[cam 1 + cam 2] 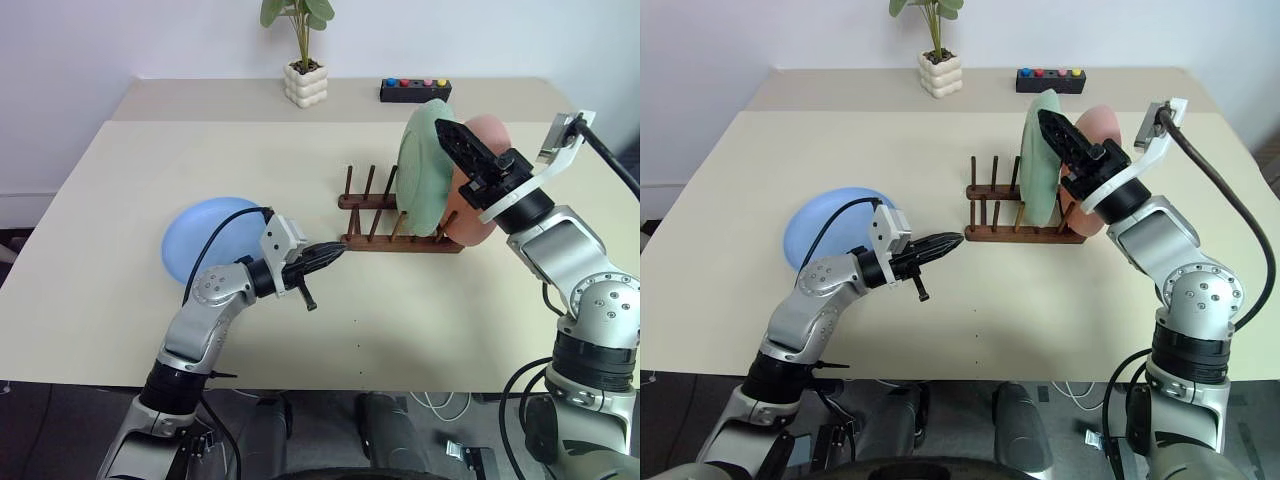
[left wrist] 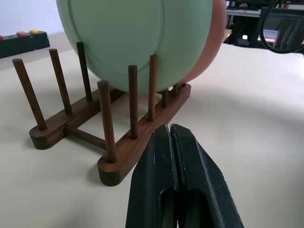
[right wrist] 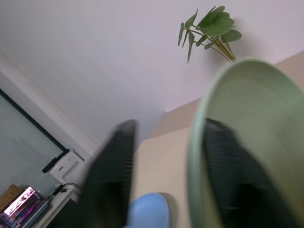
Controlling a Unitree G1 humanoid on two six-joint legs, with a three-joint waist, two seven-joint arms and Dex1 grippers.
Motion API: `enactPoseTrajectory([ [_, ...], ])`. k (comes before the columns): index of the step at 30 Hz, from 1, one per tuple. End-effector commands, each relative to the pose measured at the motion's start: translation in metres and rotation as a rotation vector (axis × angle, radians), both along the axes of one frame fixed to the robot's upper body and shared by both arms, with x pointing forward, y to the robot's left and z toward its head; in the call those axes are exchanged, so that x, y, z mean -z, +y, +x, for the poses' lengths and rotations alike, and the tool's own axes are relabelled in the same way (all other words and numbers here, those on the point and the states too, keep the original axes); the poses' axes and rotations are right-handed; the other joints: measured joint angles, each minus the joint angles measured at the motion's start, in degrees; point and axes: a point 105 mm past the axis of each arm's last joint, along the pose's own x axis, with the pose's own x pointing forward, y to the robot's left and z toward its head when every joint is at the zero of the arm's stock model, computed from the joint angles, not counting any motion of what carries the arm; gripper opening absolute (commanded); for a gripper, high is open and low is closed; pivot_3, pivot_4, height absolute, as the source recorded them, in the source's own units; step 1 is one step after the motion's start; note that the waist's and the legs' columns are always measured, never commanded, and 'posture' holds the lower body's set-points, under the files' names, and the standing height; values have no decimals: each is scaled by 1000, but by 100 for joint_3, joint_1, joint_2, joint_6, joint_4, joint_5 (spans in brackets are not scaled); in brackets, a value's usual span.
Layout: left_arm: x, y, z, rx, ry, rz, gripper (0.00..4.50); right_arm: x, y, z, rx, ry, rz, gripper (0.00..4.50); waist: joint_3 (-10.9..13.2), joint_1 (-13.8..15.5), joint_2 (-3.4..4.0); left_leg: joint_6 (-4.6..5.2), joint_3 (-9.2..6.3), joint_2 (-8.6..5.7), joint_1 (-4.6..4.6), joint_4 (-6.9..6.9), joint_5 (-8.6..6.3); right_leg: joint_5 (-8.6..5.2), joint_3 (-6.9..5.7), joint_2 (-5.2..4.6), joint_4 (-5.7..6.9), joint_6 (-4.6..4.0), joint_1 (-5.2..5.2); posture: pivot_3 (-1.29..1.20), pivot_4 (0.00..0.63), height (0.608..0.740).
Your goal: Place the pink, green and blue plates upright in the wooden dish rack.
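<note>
The green plate (image 1: 425, 165) stands upright in the wooden dish rack (image 1: 400, 243), and the pink plate (image 1: 487, 133) stands upright just behind it. My right gripper (image 1: 450, 130) is at the green plate's top rim; in the right wrist view its fingers (image 3: 114, 175) are open, one on each side of the rim (image 3: 194, 142). The blue plate (image 1: 205, 235) lies flat on the table at the left. My left gripper (image 1: 335, 250) is shut and empty, level, its tip close to the rack's near rail (image 2: 118, 161) at the end with free pegs.
A potted plant (image 1: 303, 60) and a black box with coloured buttons (image 1: 415, 90) stand at the far side of the table. The rack's left pegs (image 1: 370, 185) hold nothing. Bare tabletop (image 1: 420, 320) lies in front of the rack.
</note>
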Motion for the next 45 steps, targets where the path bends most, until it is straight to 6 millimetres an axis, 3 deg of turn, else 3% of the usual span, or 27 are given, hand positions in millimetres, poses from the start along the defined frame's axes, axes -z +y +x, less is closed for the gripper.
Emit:
enactPoseTrajectory([
  [1,-14,0,-2,6,-58,-28,0,-14,-5,-5,12,-55,25,3994,0,0,0,0,0,0,0,0,0,0,0,0,0,0,0,0,150,730],
  [2,-14,0,-2,8,-57,-28,0,-15,-4,-6,11,-59,18,4460,0,0,0,0,0,0,0,0,0,0,0,0,0,0,0,0,150,730],
  [14,-11,0,-1,11,-52,-22,0,-23,-3,-7,43,-141,-135,4460,0,1,0,0,0,0,-1,-1,0,-1,0,0,-3,-2,0,0,150,730],
  [21,-11,0,0,9,-54,-22,0,-41,6,-15,26,-265,-228,4460,0,2,0,0,0,0,-1,-3,0,-1,0,0,-5,-2,-2,0,150,730],
  [25,-16,4,1,-11,-63,-37,0,-64,16,-27,24,-457,-342,4460,0,1,0,0,1,0,-3,-3,0,-1,0,0,-7,-2,-3,0,150,730],
  [27,-25,14,8,-69,-79,-64,0,-68,25,-33,4,-557,-448,4460,0,1,0,0,1,0,-2,-4,0,-2,-1,0,-8,-2,-4,0,150,730],
  [30,-37,53,32,-293,-111,-53,834,-51,48,-40,-82,-653,-670,4500,1,-7,-1,0,1,1,-2,-5,0,-1,-1,1,-8,-1,-6,0,150,730],
  [33,-43,83,47,-471,-108,-57,2350,-37,57,-43,-145,-694,-772,4500,2,-7,-3,0,0,2,-2,-5,0,0,-1,2,-7,1,-8,0,150,730],
  [35,-57,133,54,-697,-105,-89,3412,-22,64,-43,-202,-703,-833,4500,4,-7,-6,0,1,1,-4,-5,0,5,-1,-1,-10,13,-7,0,150,730],
  [37,-65,165,54,-836,-101,-111,4465,-13,68,-42,-231,-711,-864,4500,14,-16,-23,0,1,2,-4,-7,0,10,-2,0,-9,22,-11,0,150,730],
  [41,-41,230,56,-1206,143,-33,4465,-16,70,-41,-256,-745,-854,4500,19,-5,-33,0,-3,3,-4,-7,0,11,-6,1,-6,24,-10,0,150,730],
  [45,-22,227,47,-1207,320,9,4465,-19,72,-43,-293,-782,-856,4500,24,20,-44,-1,-4,1,-6,-3,0,11,-8,-1,-6,25,-7,0,150,730],
])
